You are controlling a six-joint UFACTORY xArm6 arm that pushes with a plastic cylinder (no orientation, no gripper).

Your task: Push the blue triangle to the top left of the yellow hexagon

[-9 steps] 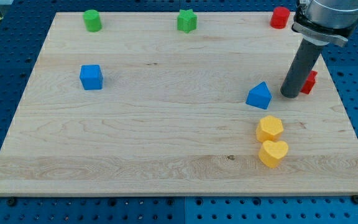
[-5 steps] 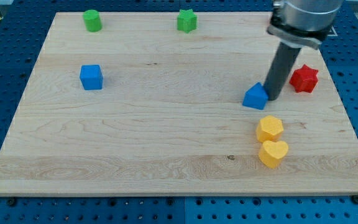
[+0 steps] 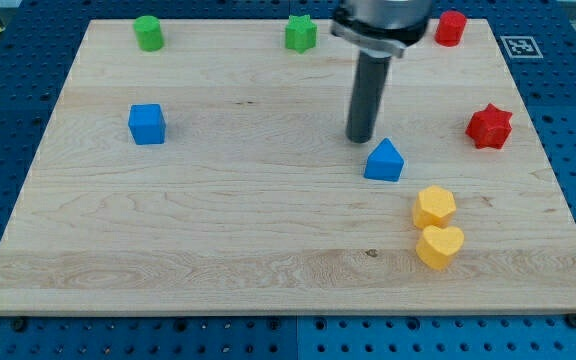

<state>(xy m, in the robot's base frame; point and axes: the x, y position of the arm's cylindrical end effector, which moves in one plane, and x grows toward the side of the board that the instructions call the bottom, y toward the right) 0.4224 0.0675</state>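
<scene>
The small blue triangle block [image 3: 384,160] is seen on the pale wooden tabletop [image 3: 218,230], up and to the view's left of the yellow hexagon block [image 3: 434,206], close to it but not touching, and a yellow heart block [image 3: 439,246] is tucked right under the hexagon. The tool is only a straight dark rod with nothing to open or shut and nothing held, and my tip [image 3: 360,139] is set down just beside the triangle, at its upper left. A blue cube [image 3: 147,124] is found far off at the view's left, a green round block [image 3: 148,32] and a green star-like block [image 3: 301,33] along the top edge, a red block [image 3: 451,27] at the top right and a red star [image 3: 489,126] at the right.
</scene>
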